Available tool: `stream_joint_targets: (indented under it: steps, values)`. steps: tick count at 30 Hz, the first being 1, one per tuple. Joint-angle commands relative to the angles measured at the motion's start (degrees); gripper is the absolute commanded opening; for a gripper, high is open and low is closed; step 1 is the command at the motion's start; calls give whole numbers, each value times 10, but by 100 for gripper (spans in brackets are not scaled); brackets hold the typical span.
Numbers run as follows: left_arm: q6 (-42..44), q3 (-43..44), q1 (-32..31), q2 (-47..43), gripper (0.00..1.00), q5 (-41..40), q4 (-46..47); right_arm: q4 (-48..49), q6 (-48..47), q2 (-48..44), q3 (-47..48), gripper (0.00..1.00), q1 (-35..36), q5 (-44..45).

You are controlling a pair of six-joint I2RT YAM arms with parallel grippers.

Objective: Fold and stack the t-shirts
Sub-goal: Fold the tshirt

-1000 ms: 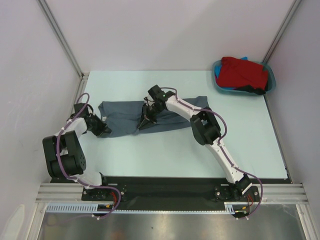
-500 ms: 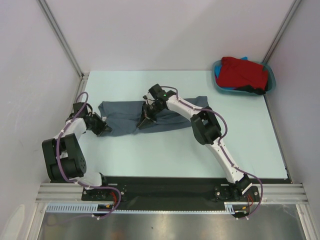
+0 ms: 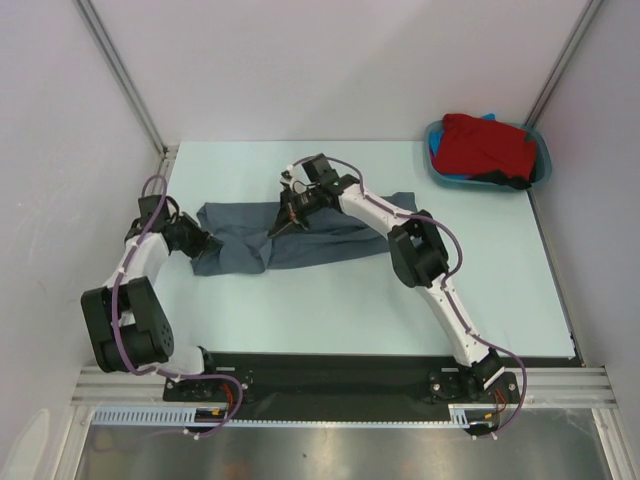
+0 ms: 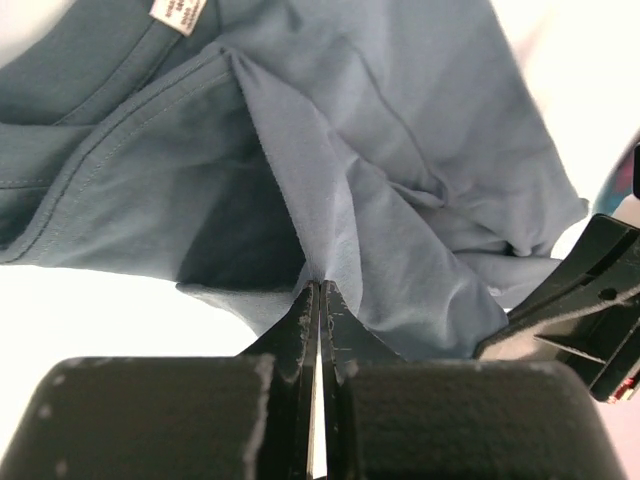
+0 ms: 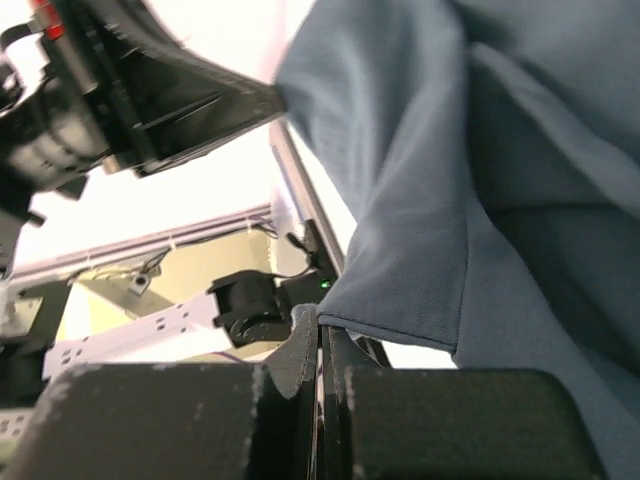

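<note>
The dark slate-grey t-shirt (image 3: pixel 238 228) lies spread across the middle of the table, bunched along its near side. My left gripper (image 3: pixel 205 243) is shut on a pinch of its left edge, seen close up in the left wrist view, where the gripper (image 4: pixel 318 287) holds grey cloth (image 4: pixel 400 120). My right gripper (image 3: pixel 285 216) is shut on the shirt's hem near the middle, and in the right wrist view the gripper (image 5: pixel 322 328) has the stitched hem (image 5: pixel 400 315) lifted off the table. The red t-shirt (image 3: pixel 488 148) sits heaped in a tub at the back right.
The teal tub (image 3: pixel 437 166) stands in the back right corner, with bits of blue cloth (image 3: pixel 487 117) and black cloth (image 3: pixel 518 183) beside the red shirt. White walls and metal posts (image 3: pixel 120 75) close in the table. The arm bases sit along the dark near rail (image 3: pixel 330 375).
Both grippers closed on the grey shirt's near edge and drew it up and toward the back. The right gripper moved back-left, the left one slightly back, and the shirt's left part bunched.
</note>
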Motion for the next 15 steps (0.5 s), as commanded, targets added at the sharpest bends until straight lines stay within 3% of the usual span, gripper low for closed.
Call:
stream_joint_targets:
  steps: [1,11,15]
  values:
    - [-16,24,4,-30,0,14,-10,53,13,-46,-1,0,-2,-47]
    - [-49,70,9,33,1,38,25,224,150,-34,-43,0,-26,-75]
    - [-43,124,10,87,1,41,17,226,151,-21,-36,0,-40,-69]
